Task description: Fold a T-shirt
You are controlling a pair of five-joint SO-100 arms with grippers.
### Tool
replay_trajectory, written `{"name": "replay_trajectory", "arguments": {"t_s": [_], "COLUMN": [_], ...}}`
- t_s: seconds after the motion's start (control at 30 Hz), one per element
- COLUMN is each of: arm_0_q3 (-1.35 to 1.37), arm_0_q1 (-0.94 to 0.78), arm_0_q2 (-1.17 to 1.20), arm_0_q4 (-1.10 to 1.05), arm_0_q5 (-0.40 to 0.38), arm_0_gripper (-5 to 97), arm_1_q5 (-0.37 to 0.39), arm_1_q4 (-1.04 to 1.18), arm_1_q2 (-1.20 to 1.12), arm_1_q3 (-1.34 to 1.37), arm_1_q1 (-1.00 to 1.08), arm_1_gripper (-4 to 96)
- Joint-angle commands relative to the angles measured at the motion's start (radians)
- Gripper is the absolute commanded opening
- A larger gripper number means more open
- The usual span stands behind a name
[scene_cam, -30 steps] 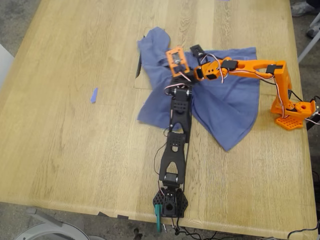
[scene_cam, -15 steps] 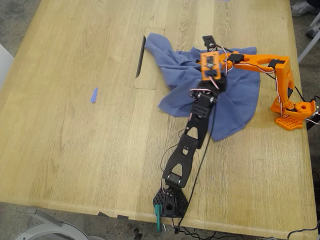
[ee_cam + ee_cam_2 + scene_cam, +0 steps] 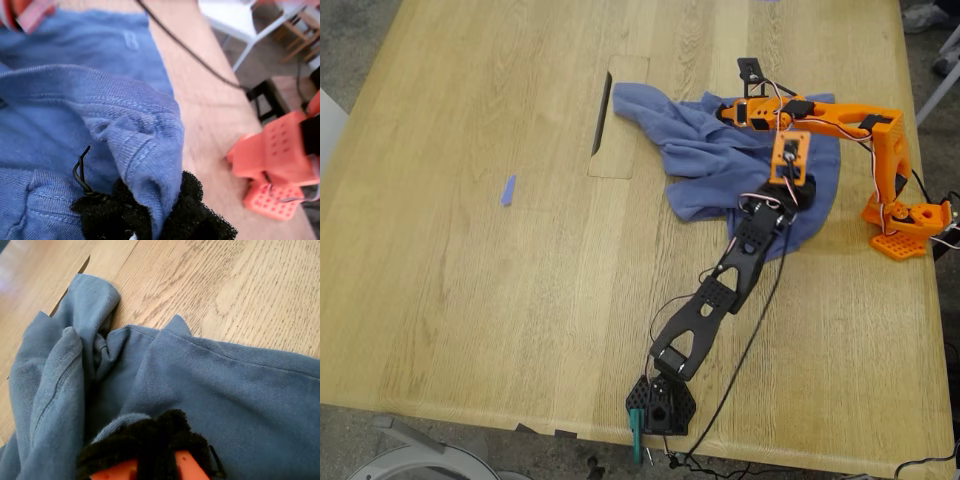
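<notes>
**Slate-blue shirt bunched, held at two points**

Slate-blue cotton is seen crumpled rather than flat: the T-shirt lies in a heap on the far part of the counter, toward the exterior view's right, between the slot and the orange base. One edge of it reaches close to the slot. A small light print is shown in the first wrist view.

The first end effector, carried by the black arm, is clamped on a thick fold of the T-shirt, with cloth pinched between its black foam pads. The second end effector, on the orange arm, appears likewise closed on a fold, though the pinch itself is largely hidden by foam. In the exterior view the two are near each other above the cloth.

Several failures can be foreseen. If both holds are pulled apart quickly, the bunched layers could be dragged out of the foam, since a roll of cloth rather than a single hem is gripped. A crooked fold would be produced if the heap is laid down before it is spread. The two arms cross closely, so contact between them could be caused by a small error in path. The black cable trailing over the counter could be snagged by a sweep.
</notes>
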Motion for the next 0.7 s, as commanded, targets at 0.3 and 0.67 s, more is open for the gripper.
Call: {"name": "replay_trajectory", "arguments": {"t_s": [0.3,0.67], "arm_0_q3": [-0.043,-0.04], "arm_0_q1": [0.155,0.216], "arm_0_q2": [-0.067,-0.087], "arm_0_q4": [0.031,0.152], "arm_0_q5": [-0.002,0.014], "arm_0_gripper": [0,21], "arm_1_q5": [0.003,0.002], "arm_1_q4": [-0.015,-0.006], "arm_1_q2": [0.103,0.107], "arm_1_q3": [0.048,0.051], "arm_1_q1": [0.014,-0.003], "arm_1_gripper": [0.0,0.0]}}
